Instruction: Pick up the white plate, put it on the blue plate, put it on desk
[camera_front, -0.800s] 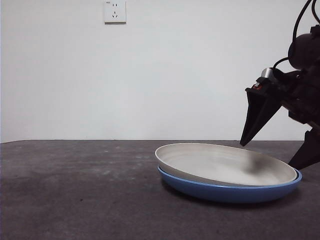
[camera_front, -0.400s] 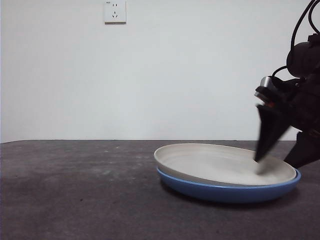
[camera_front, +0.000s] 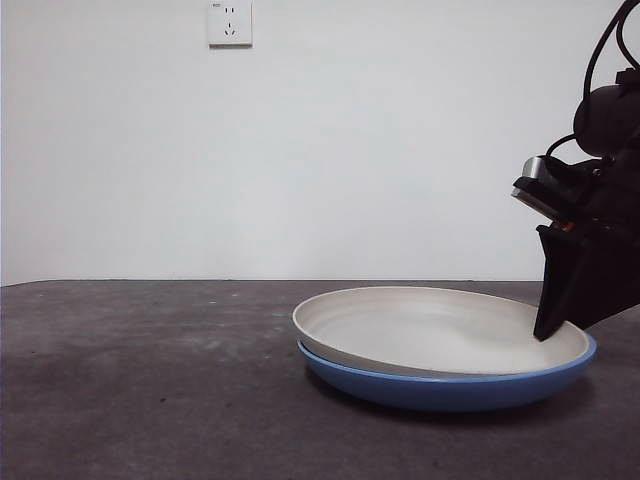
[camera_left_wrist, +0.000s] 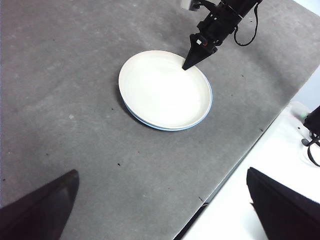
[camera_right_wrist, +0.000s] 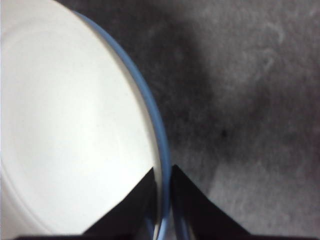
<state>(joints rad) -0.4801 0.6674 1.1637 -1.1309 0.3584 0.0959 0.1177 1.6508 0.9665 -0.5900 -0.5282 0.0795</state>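
The white plate (camera_front: 430, 325) lies nested in the blue plate (camera_front: 450, 390) on the desk (camera_front: 150, 380), right of centre. My right gripper (camera_front: 560, 325) comes in from the right and is shut on the stack's right rim, one jaw inside the white plate, the other outside. In the right wrist view the gripper (camera_right_wrist: 163, 185) pinches the white plate (camera_right_wrist: 65, 125) at its edge, and the blue plate's rim (camera_right_wrist: 150, 110) also runs between the jaws. The left gripper (camera_left_wrist: 160, 215) hangs high above, open and empty, looking down on the white plate (camera_left_wrist: 162, 90) and the right gripper (camera_left_wrist: 189, 64).
A wall socket (camera_front: 229, 22) sits high on the white wall behind. The left wrist view shows the desk edge (camera_left_wrist: 240, 155) and a white surface (camera_left_wrist: 280, 150) with cables beyond it.
The right gripper has come down from beside the plates and closed on their right rim. The stacked plates have slid a little to the left.
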